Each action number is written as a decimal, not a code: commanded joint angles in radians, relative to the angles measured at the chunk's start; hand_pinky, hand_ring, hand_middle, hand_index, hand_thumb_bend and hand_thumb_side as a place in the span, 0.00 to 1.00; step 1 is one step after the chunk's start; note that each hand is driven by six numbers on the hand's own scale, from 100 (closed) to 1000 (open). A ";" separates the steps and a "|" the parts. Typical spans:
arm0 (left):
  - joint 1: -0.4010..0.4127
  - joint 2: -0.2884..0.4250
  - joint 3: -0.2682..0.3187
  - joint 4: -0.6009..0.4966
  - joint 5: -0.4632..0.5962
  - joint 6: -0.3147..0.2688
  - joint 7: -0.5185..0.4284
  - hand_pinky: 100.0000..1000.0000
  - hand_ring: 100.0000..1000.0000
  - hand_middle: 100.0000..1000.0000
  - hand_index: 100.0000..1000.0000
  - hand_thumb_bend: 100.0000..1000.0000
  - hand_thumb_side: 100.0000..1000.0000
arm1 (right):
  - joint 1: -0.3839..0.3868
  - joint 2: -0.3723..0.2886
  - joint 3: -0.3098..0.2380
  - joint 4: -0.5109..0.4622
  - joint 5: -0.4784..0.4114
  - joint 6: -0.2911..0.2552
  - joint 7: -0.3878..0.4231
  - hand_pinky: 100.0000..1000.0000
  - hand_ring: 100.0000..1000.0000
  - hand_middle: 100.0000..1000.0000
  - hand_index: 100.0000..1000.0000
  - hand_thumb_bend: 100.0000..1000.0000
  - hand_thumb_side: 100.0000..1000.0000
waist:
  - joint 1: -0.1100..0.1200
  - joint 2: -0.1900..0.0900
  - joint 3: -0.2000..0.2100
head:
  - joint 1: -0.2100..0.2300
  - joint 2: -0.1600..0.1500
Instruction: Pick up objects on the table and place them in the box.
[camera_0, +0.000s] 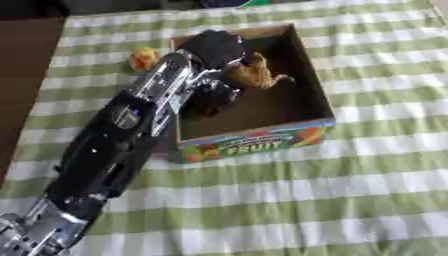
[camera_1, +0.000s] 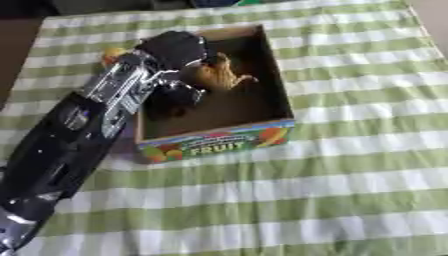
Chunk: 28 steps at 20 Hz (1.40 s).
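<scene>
Left arm (camera_0: 118, 145): glossy black shell, silver metal forearm section; black hand (camera_0: 213, 47).

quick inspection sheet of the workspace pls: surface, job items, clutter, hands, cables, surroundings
Surface: table under a green and white checked cloth, lying flat.
Job's things: open cardboard box with FRUIT printed on its front; an orange-brown object inside it at the left hand; a small yellow-orange object on the cloth, left of the box.
Clutter: nothing seen.
Hands: left hand reaches over the box's left wall, against the orange-brown object; whether its fingers are open or curled cannot be told. Right hand not in view.
Cables: nothing seen.
Surroundings: dark area beyond the cloth's left edge.
</scene>
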 joint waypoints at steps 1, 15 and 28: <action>-0.011 -0.002 -0.012 0.007 -0.011 -0.027 -0.036 0.47 0.71 0.70 0.79 0.00 0.41 | -0.009 -0.011 -0.012 -0.019 -0.006 0.001 0.001 0.75 0.80 0.73 0.84 0.00 1.00 | -0.004 -0.017 -0.001 | 0.002 0.001; -0.014 0.014 -0.002 -0.016 -0.109 -0.069 -0.102 0.61 0.86 0.87 0.98 0.90 0.83 | -0.005 -0.008 -0.013 -0.019 -0.005 0.004 0.006 0.75 0.80 0.73 0.84 0.00 1.00 | -0.004 -0.021 0.002 | -0.001 -0.002; -0.035 0.119 0.103 -0.259 0.013 0.087 0.086 0.53 0.74 0.74 0.81 0.39 0.85 | 0.006 -0.013 -0.018 -0.019 0.001 0.008 0.012 0.75 0.80 0.73 0.84 0.00 1.00 | -0.004 -0.028 0.012 | -0.014 0.009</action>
